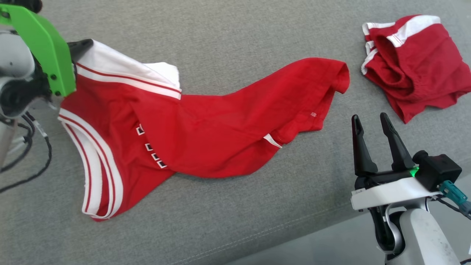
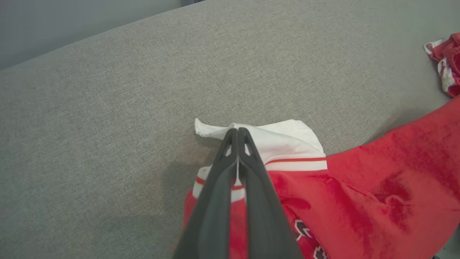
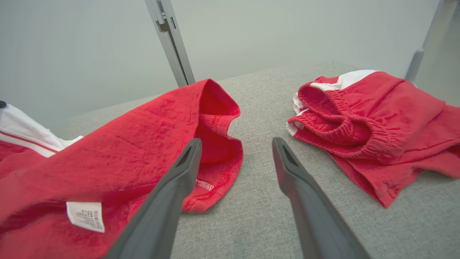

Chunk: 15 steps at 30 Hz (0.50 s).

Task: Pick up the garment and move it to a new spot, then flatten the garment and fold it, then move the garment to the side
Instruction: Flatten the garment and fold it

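The garment (image 1: 220, 125) is a red shirt with white striped trim, spread loosely across the grey padded surface. My left gripper (image 1: 82, 45) is at its upper left corner, shut on the white sleeve edge (image 2: 280, 138); in the left wrist view the two fingers (image 2: 237, 130) are pressed together over that white cloth. My right gripper (image 1: 369, 117) stands open at the lower right, just off the shirt's right end. In the right wrist view its spread fingers (image 3: 236, 141) point between the shirt's red hem (image 3: 215, 144) and another red piece, touching neither.
Crumpled red shorts with white trim (image 1: 415, 66) lie at the far right of the surface (image 1: 235, 29). A green bracket (image 1: 44, 48) and dark cables (image 1: 25, 147) sit on my left arm. The surface's front edge (image 1: 294, 235) runs across the lower right. A metal post (image 3: 172, 43) stands behind.
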{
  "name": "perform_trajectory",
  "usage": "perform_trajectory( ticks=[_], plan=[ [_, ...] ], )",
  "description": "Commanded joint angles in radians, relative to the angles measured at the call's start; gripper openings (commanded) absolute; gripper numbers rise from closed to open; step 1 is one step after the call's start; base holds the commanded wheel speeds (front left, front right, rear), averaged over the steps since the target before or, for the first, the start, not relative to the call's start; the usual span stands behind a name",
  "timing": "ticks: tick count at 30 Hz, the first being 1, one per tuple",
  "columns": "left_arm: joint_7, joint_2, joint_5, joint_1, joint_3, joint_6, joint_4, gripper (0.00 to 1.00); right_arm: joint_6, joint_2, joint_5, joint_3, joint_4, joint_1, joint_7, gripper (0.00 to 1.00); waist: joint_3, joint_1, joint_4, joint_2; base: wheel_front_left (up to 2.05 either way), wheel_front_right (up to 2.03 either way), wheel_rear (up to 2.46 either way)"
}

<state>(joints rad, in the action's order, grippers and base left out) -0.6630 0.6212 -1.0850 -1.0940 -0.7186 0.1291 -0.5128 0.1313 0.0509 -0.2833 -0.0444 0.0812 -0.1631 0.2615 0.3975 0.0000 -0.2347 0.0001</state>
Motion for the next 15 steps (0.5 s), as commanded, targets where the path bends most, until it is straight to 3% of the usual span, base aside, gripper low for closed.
perform_trajectory(
  ticks=[1,7,15],
  plan=[
    [0.038,0.021,-0.013,0.046,-0.005,0.002,0.053,0.0,-0.001,0.001,0.019,0.013,-0.006,0.021,0.004,1.0,-0.033,0.0,0.043,-0.0001,0.0,0.0,0.0],
    [0.183,0.072,-0.04,0.21,0.019,0.0,0.242,0.0,-0.001,0.002,0.054,0.045,-0.021,0.05,-0.005,1.0,-0.086,0.0,0.115,-0.0001,0.0,0.0,0.0],
    [0.381,0.117,-0.074,0.495,0.058,-0.062,0.474,0.0,-0.001,0.011,0.072,0.069,-0.063,0.078,-0.048,1.0,-0.121,0.0,0.189,-0.0001,0.0,0.0,0.0]
  ],
)
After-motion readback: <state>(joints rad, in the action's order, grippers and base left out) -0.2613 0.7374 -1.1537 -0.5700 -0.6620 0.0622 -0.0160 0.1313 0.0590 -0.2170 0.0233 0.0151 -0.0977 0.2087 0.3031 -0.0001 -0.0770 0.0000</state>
